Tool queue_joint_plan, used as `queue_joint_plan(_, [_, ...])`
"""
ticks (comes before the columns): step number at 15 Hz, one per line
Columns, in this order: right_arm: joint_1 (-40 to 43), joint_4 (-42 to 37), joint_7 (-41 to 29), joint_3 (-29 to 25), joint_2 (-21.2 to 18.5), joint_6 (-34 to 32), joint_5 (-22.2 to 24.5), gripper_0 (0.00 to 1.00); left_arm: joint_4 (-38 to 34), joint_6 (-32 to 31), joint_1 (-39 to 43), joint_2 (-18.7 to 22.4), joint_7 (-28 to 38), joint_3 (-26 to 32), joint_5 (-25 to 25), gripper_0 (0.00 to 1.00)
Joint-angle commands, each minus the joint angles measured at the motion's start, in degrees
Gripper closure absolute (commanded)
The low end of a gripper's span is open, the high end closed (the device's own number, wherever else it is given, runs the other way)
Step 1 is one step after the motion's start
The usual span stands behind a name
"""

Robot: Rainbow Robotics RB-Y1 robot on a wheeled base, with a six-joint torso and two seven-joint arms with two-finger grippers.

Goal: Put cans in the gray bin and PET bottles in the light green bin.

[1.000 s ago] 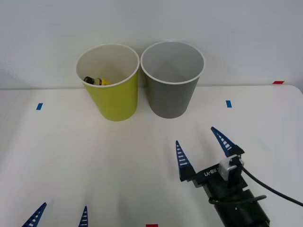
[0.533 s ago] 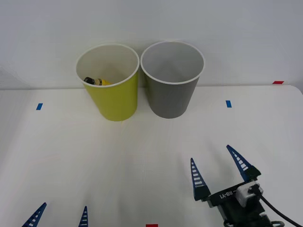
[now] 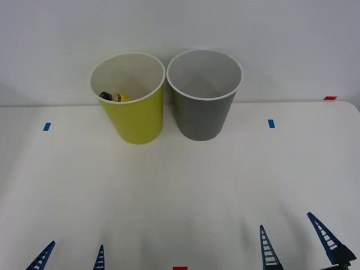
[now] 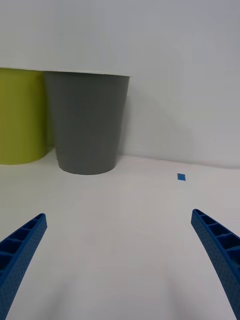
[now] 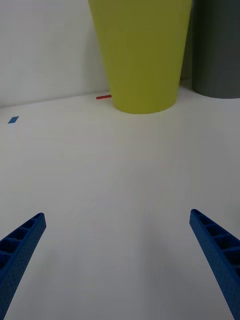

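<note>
In the front view, a round tapered yellow-green plastic bin [image 3: 135, 112] with a white rim stands at the far side of the white table [image 3: 169, 185], close against the pale wall, and a round tapered gray plastic bin [image 3: 203, 101] of the same size stands just beside it on the robot's right, their rims almost touching. A small PET bottle [image 3: 112, 96] with a yellow label and black screw cap lies inside the yellow-green bin, low against its left inner wall; the gray bin's light inside shows no contents. Small blue tape marks [image 3: 46, 126] sit on the table to either side of the bins. The left gripper [image 3: 70, 257] hovers at the near left edge with its blue ribbed fingers spread and nothing between them; the right gripper [image 3: 295, 243] is at the near right edge, fingers likewise wide apart and empty. In the right wrist view, the right gripper [image 4: 120, 260] is spread wide over bare table, facing the gray bin [image 4: 87, 122] with the yellow-green bin [image 4: 22, 117] next to it. In the left wrist view, the left gripper [image 5: 117, 260] is also wide and empty, pointing at the yellow-green bin [image 5: 142, 55], with the gray bin [image 5: 217, 47] beside it
</note>
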Motion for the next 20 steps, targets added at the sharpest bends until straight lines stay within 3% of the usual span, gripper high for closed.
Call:
queue_joint_plan(1, [2.8,0.0,-0.2,-0.8,1.1,-1.6,0.1,0.00,0.0,0.0,0.0,0.0,0.0,0.0,0.0,0.00])
queue_joint_plan(20, [5.0,0.0,-0.5,-1.6,1.8,-2.0,-0.6,0.00,0.0,0.0,0.0,0.0,0.0,0.0,0.0,0.00])
